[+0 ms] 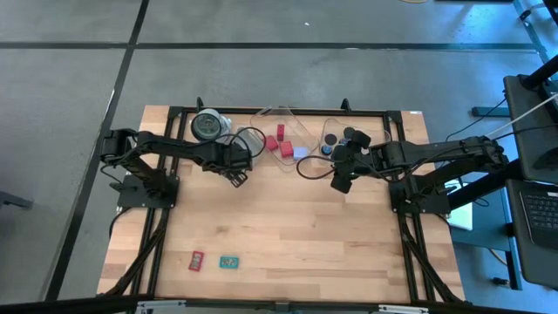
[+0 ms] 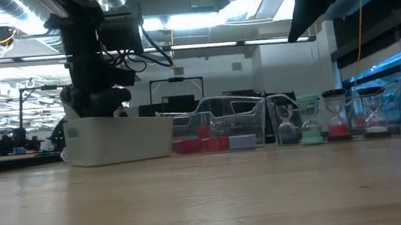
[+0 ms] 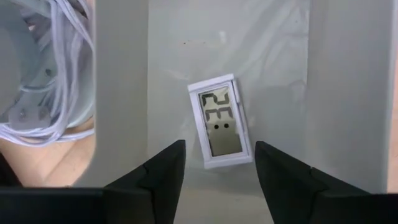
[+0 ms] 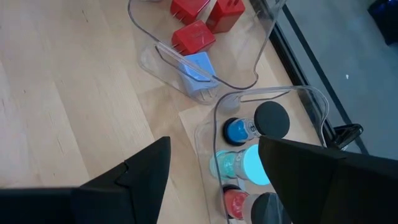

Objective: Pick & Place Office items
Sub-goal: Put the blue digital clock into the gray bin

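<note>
Jaws of the left gripper stand apart above a small white rectangle with a digital display, which lies loose on the floor of a white bin, touching neither finger. Over at the counter's far edge, the right gripper hangs with its jaws parted and empty above a clear tray of sand timers with coloured sand. Red blocks and a pale-blue rectangle sit in the neighbouring clear tray. A red rectangle and a teal rectangle lie near the counter's front edge.
</note>
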Available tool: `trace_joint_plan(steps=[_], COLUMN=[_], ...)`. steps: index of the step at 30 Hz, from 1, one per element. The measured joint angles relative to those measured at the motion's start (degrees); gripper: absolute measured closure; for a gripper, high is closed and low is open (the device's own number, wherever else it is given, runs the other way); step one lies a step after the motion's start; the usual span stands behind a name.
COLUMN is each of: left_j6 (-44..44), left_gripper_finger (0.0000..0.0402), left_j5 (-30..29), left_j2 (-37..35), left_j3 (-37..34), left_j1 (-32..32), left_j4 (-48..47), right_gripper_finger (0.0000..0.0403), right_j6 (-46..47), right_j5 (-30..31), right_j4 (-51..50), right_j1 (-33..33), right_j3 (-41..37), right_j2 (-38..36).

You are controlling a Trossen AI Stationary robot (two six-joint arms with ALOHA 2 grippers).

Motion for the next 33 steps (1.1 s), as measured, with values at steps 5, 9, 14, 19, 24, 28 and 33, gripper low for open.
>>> trace_joint_plan(steps=[5, 9, 14, 19, 24, 28, 33], left_j6=[0.9, 2.5, 4.0, 3.0, 0.0, -3.0, -4.6], left_gripper_finger=[0.0186, 0.0167, 0.0163, 0.0166, 0.0166, 0.0166, 0.0166], left_j5=[-0.2, 0.2, 6.6, 15.0, 17.8, 17.3, 12.9], left_j2=[0.0, -0.1, -0.3, -0.4, -0.4, -0.2, 2.0], left_j3=[4.1, 8.7, 12.8, 14.3, 14.3, 14.3, 14.3], left_j1=[0.0, -0.9, -4.9, -13.1, -25.0, -35.0, -45.5], left_j4=[-3.1, -4.8, -4.8, -4.6, -3.9, -0.8, 4.2], right_gripper_finger=[0.0154, 0.0154, 0.0154, 0.0154, 0.0154, 0.0154, 0.0154], right_j6=[0.0, 0.0, 0.0, 0.0, 0.0, 0.0, 0.0], right_j5=[0.0, -1.1, -1.1, -1.1, -1.1, -1.1, -1.1], right_j4=[0.0, 0.0, 0.0, 0.0, 0.0, 0.0, 0.0], right_j1=[0.0, 0.0, 0.0, 0.0, 0.0, 0.0, 0.0], right_j3=[0.0, 0.0, 0.0, 0.0, 0.0, 0.0, 0.0], right_j2=[0.0, 0.0, 0.0, 0.0, 0.0, 0.0, 0.0])
